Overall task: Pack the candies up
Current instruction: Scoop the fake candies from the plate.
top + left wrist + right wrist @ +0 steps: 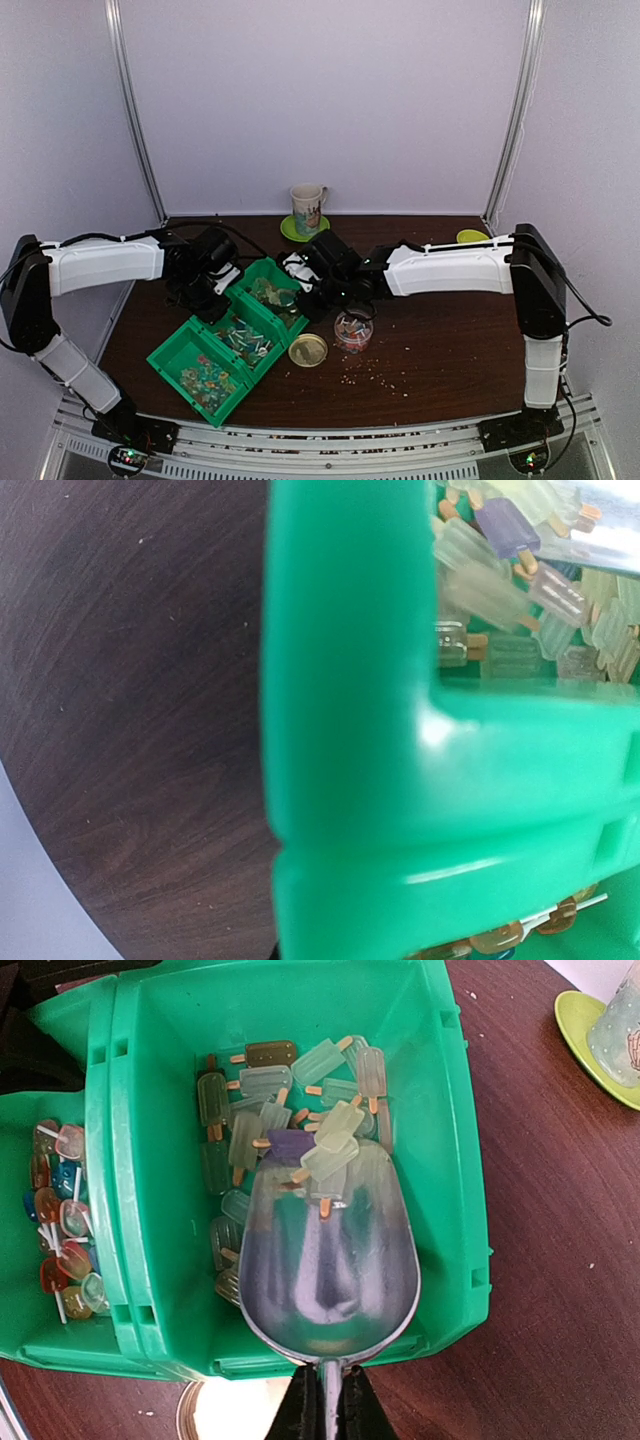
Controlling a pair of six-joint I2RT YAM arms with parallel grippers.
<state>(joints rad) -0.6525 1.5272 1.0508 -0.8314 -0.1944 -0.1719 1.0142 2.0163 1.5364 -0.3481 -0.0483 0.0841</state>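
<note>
Scooping step: right fingers point(303, 1412) clamped on the metal scoop point(330, 1260), its bowl under popsicle candies point(330, 1145) in the green bin point(440, 1110); next, lift level toward the jar point(352, 330). Left gripper point(208, 298): cannot tell

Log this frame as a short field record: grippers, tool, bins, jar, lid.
right gripper: shut on the scoop handle
scoop: metal, lowered into the far green bin, a few popsicle candies on its front lip
next bin: holds round lollipop-like pieces
left gripper: at the bins' edge; open or shut cannot be told
jar: upright, uncovered, some coloured pieces inside
lid: flat on the table beside the jar
</note>
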